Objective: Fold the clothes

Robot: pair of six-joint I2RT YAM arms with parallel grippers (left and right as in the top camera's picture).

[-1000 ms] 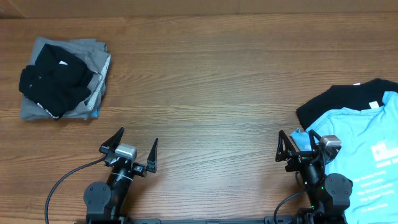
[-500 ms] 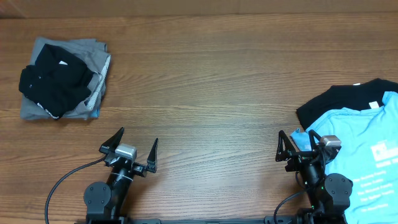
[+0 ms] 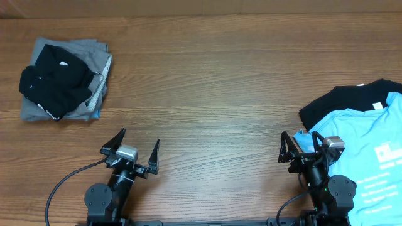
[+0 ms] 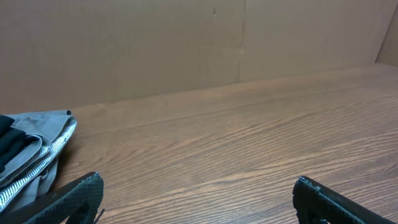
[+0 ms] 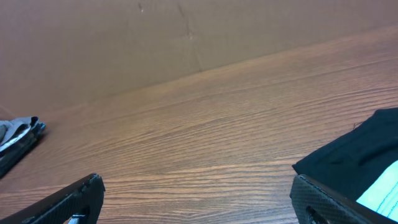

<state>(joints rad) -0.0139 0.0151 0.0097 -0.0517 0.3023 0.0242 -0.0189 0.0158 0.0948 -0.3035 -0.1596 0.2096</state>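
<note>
Nothing has moved since a second ago; both arms sit at the near edge. Left gripper (image 3: 139, 138) and right gripper (image 3: 301, 142) stand wide apart, holding nothing. Far left on the table (image 3: 207, 81), a black garment (image 3: 53, 81) lies atop a folded grey garment (image 3: 94, 53); at the right, a light blue T-shirt (image 3: 364, 138) overlies a black T-shirt (image 3: 333, 103)

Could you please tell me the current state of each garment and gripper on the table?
left gripper: open, holding nothing.
right gripper: open, holding nothing.
light blue T-shirt: unfolded, spread flat over the black T-shirt.
black T-shirt: unfolded, spread flat underneath.
black garment: bundled loosely on top of the grey garment.
grey garment: folded, lying under the black garment.
</note>
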